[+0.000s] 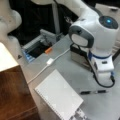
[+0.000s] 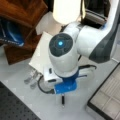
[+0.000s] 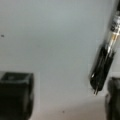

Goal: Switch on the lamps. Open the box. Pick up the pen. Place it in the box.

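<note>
Fingers partly open, holding nothing, low over grey table. Pen lies beside the right-hand finger, untouched

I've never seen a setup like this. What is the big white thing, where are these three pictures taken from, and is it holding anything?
The white machine is a robot arm. Two pictures come from cameras off the arm; the third looks down from its wrist. There the gripper shows as two dark fingers, spread apart over the grey table and holding nothing. The black pen lies beside one finger, also seen in a front view. On the table too: a white notebook, a white cord, and the box, open, showing pale compartments. A lamp glows.
</note>
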You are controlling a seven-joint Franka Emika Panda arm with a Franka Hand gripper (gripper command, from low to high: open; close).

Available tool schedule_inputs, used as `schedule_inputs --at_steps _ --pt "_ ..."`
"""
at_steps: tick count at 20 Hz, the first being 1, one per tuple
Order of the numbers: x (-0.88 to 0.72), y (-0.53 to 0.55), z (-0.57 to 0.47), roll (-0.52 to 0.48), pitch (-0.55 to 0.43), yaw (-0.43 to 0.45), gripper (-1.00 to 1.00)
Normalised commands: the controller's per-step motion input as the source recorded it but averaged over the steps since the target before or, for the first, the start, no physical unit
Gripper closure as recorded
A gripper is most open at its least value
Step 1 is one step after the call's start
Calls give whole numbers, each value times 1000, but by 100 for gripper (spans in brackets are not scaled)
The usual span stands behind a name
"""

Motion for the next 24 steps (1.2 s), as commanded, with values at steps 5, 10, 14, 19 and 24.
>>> schedule_inputs --at_steps 5,10,14,19,24 --pt "-14 89 42 -215 -10 21 -100" --pt "34 45 -63 -219 -42 61 -100" --pt "99 -18 -187 -237 -56 214 -100" --pt "155 -10 -203 -184 -50 313 -100" --pt "130 19 -61 -116 -71 239 -100"
